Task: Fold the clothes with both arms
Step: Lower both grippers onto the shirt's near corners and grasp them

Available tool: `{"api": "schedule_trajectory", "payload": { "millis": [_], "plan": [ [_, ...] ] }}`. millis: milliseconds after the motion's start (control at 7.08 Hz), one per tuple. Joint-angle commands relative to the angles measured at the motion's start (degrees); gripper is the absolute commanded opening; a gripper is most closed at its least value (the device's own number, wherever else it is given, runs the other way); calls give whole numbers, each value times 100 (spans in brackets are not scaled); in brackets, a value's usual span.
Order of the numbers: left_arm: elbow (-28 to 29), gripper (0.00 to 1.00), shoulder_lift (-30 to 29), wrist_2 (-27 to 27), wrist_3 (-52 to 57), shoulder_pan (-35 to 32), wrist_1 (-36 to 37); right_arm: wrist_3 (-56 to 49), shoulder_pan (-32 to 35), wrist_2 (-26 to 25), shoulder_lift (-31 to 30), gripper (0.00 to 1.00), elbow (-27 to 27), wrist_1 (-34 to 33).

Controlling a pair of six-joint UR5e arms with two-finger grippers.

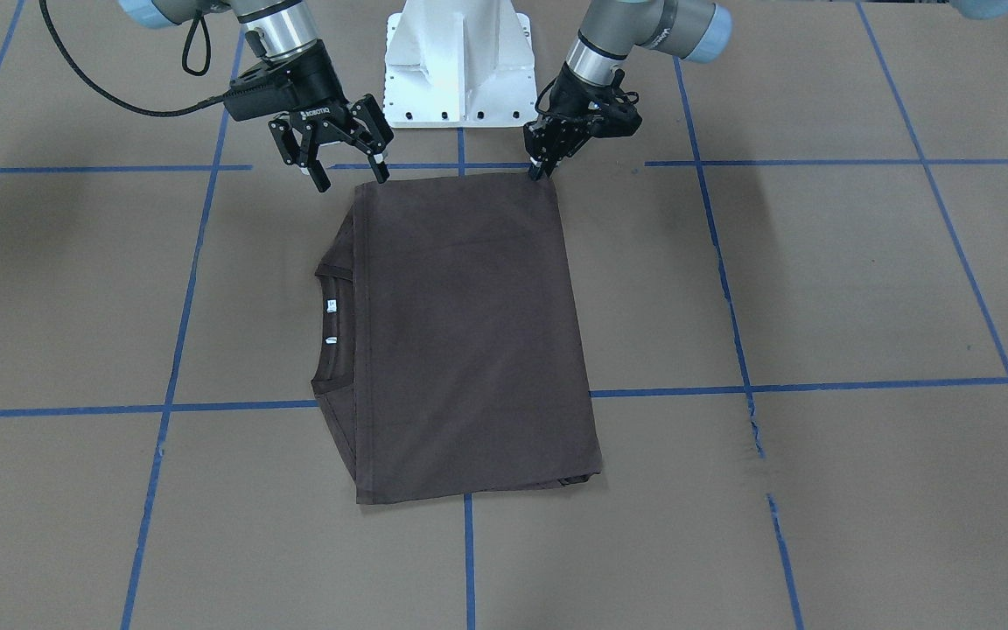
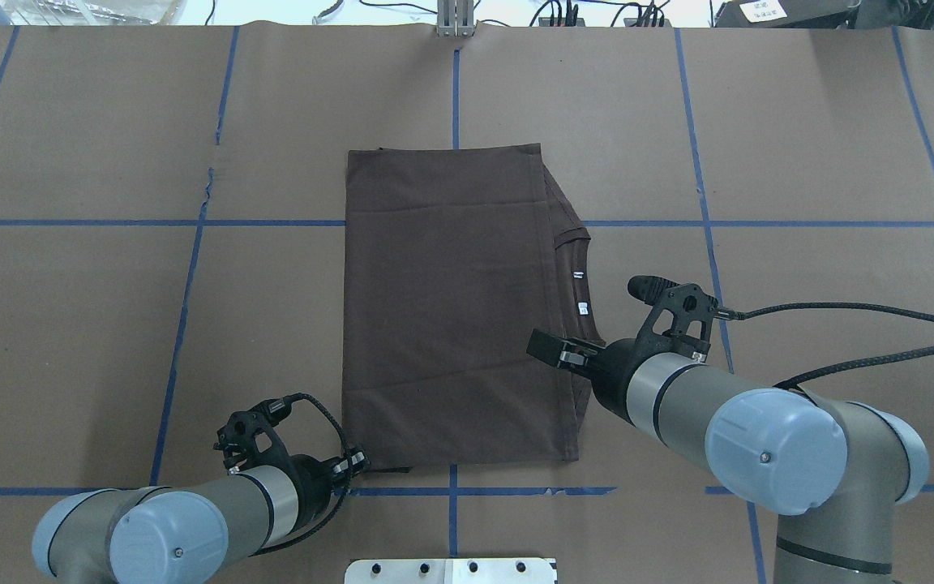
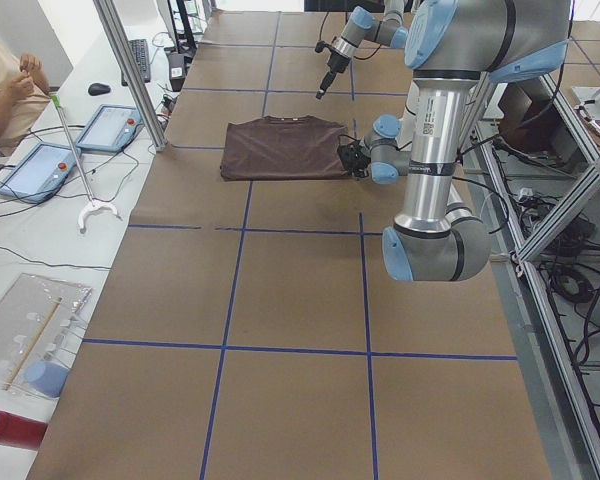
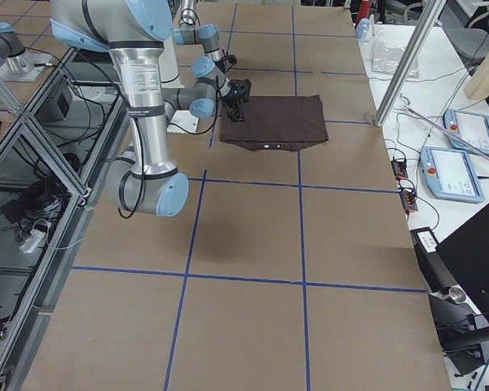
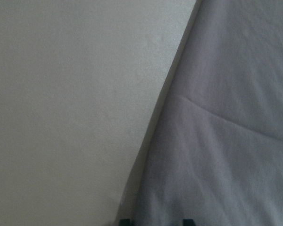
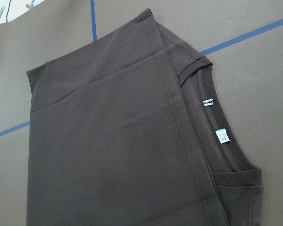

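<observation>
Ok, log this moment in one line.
shirt: folded, flat | left gripper: closing at near corner | right gripper: open, above other corner

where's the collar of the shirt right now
In the overhead view the collar pokes out from the folded T-shirt's right edge, on the robot's right side, just beyond the right gripper.

Brown table with blue tape lines; seated person.

Overhead and front views face each other across the desk; side views look along it; wrist views sit close.
</observation>
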Motion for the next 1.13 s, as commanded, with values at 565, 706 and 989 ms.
{"api": "schedule_trajectory", "payload": {
  "millis": [565,706,989],
  "plan": [
    [-81,0,-33,0,19,7,0,908,-79,0,394,94,-307,-1101],
    [-91,0,-41,0,19,7,0,1015,-157,17,639,91,-334,-1664],
    [-108,0,-76,0,19,7,0,1253,-456,70,711,76,-597,-1793]
  ]
}}
